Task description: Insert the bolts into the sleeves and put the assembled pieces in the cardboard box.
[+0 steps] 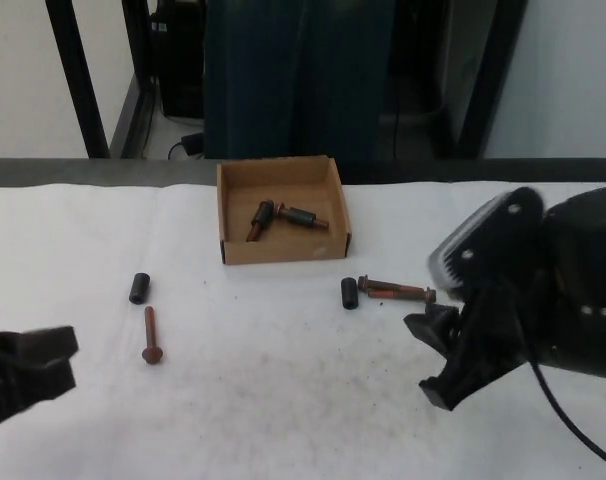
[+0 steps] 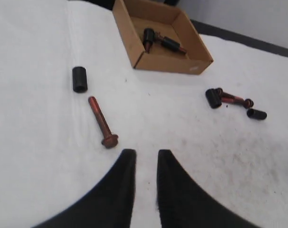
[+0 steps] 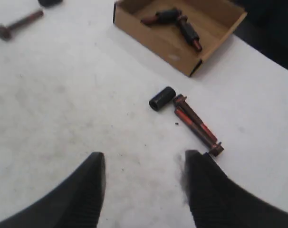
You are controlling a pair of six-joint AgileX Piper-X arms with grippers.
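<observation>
Tabletop (image 1: 283, 410), white, carries everything in the high view. The cardboard box (image 1: 283, 246) stands at its far middle with two assembled pieces (image 1: 301, 217) lying inside. To the box's left a lone sleeve (image 1: 138, 288) and a lone bolt (image 1: 151, 335) lie near each other but apart. To its right a second sleeve (image 1: 349, 293) lies just beside a pair of bolts (image 1: 396, 291).

In the left wrist view, the left pincer (image 2: 145, 159) sits just short of the lone bolt's head, empty, its fingers parted by a narrow slit.

In the right wrist view, the right pincer (image 3: 144, 161) is spread wide, gripping nothing, near the pair of bolts.
</observation>
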